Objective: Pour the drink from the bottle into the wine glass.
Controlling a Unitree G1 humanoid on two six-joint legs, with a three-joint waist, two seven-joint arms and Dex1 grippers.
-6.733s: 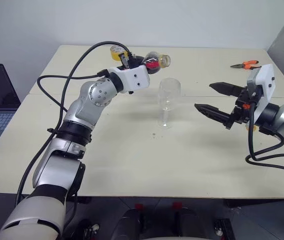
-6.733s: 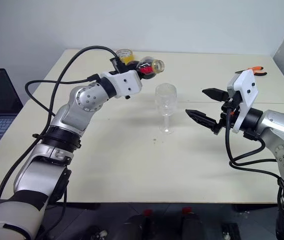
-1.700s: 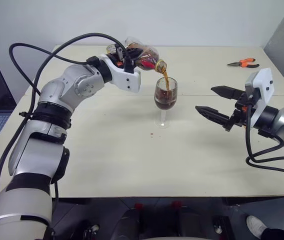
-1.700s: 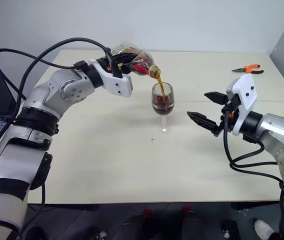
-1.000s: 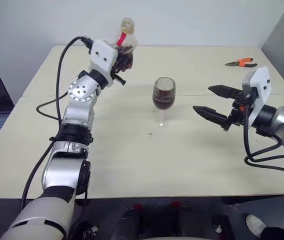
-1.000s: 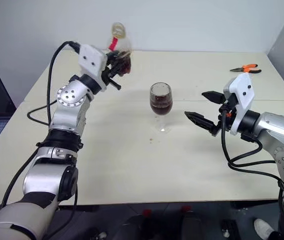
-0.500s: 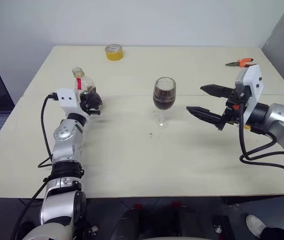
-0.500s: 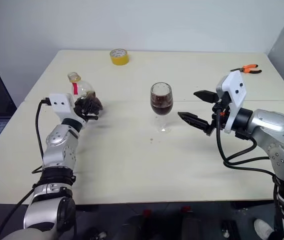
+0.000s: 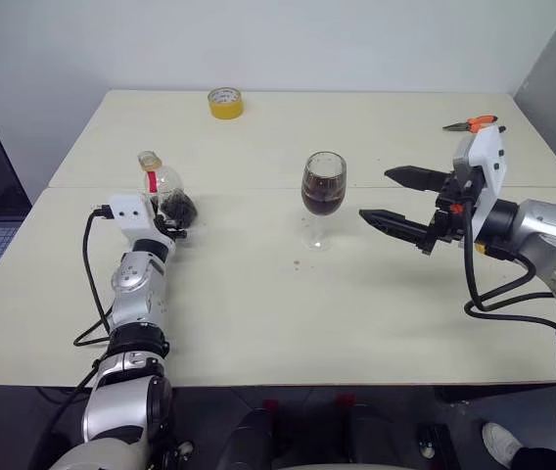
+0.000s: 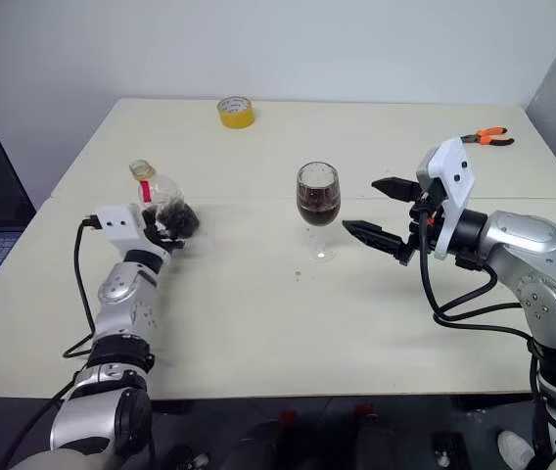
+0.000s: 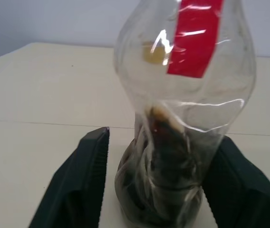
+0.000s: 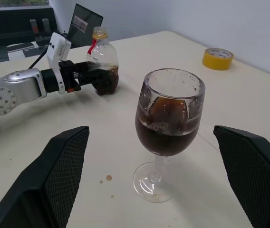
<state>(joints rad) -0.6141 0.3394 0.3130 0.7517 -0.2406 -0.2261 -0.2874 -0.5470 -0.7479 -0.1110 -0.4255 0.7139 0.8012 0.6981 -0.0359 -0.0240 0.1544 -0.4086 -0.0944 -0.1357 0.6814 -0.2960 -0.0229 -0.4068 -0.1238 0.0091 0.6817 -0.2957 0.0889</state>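
Seeing bottle (image 9: 163, 193) now upright near desk's (image 9: 258, 323) left edge, L gripper (image 11: 154, 190) fingers spread off it; wine glass (image 9: 323, 196) filled w/ drink (image 9: 322, 200); R gripper (image 9: 393, 199) open as before.

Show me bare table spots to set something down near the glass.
Bare: the near table in front of the wine glass, and the stretch between it and the bottle. Also behind, up to the tape roll. Crowded: right of the glass, where the open right gripper hovers.

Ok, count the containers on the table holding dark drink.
2: the bottle between the left gripper's fingers, and the wine glass mid-table. None looks hidden.
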